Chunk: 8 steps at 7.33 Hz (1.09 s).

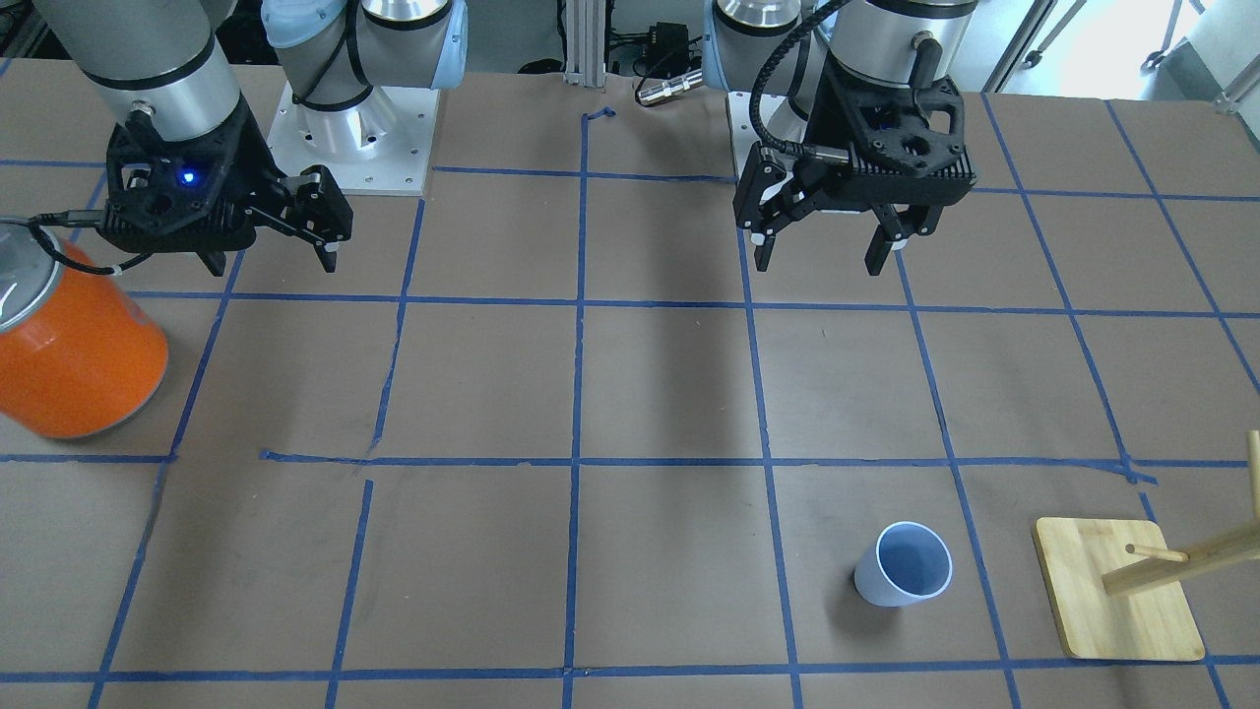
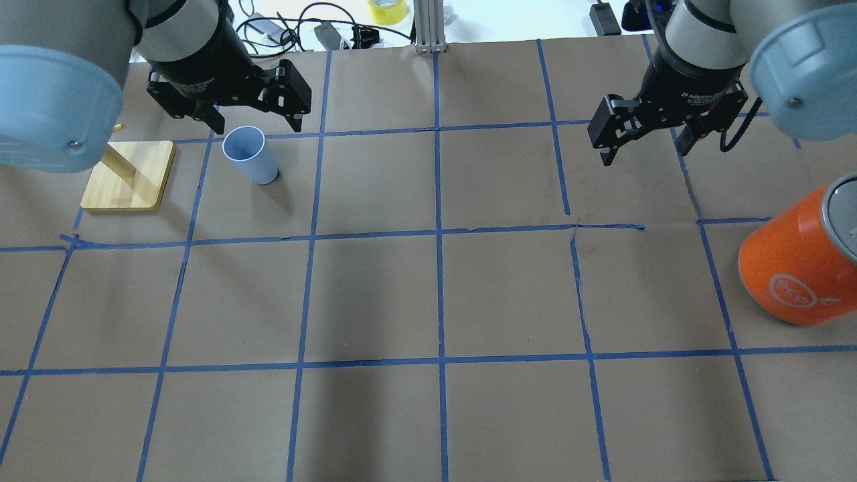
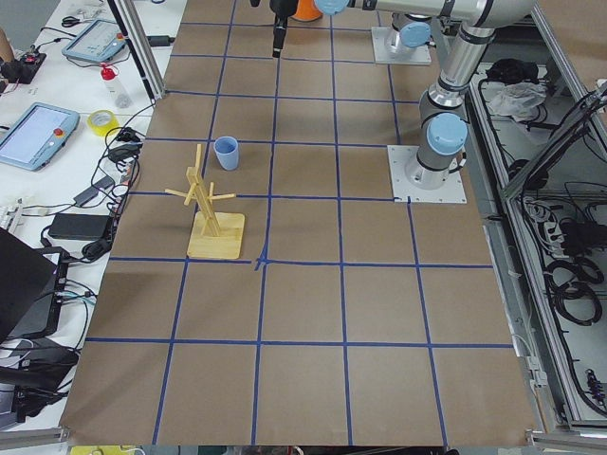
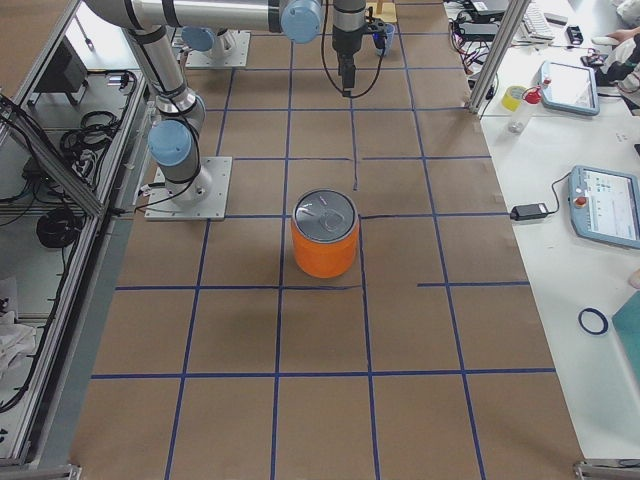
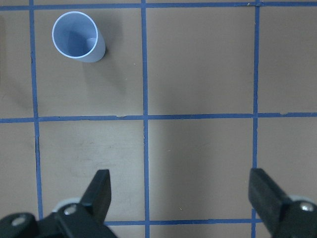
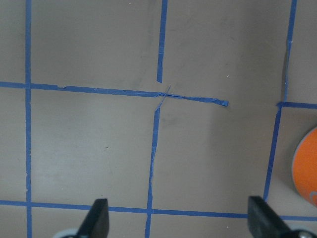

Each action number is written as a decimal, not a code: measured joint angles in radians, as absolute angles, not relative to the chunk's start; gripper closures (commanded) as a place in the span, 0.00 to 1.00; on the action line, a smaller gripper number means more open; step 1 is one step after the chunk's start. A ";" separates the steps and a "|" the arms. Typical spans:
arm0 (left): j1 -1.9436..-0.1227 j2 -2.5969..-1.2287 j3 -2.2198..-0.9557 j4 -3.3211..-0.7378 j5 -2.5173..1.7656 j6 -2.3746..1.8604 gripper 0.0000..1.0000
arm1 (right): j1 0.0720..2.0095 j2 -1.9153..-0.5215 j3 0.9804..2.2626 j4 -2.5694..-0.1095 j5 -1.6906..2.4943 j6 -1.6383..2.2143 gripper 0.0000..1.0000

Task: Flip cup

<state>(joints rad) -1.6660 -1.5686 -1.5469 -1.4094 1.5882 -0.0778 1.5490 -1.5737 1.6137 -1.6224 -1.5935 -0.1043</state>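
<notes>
My left gripper [image 5: 179,182] (jaws wide, empty) is nearer; the cup [image 5: 78,42] stands mouth-up, upper left in its view.

Cup [image 1: 903,564]: small pale blue-white plastic tumbler, tapered, no handle, light blue inside, looks empty. Upright on its narrow base, mouth up, so not flipped. Sits on the bench [image 1: 669,394], on the robot's left side, well away from the arm bases. Inside one square of the blue tape grid [image 1: 837,461]. Near the wooden rack [image 1: 1117,601] base, not touching it. Left wrist view: cup in the top-left corner, rim fully visible.
</notes>
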 measured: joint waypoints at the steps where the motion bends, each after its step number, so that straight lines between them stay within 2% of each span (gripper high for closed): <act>1: -1.666 -1.568 -1.547 -1.410 1.588 -0.077 0.00 | 1.549 -1.573 1.614 -1.626 -1.594 -0.104 0.00; 8: -1.664 -1.566 -1.546 -1.409 1.585 -0.077 0.00 | 1.546 -1.575 1.614 -1.634 -1.600 -0.104 0.00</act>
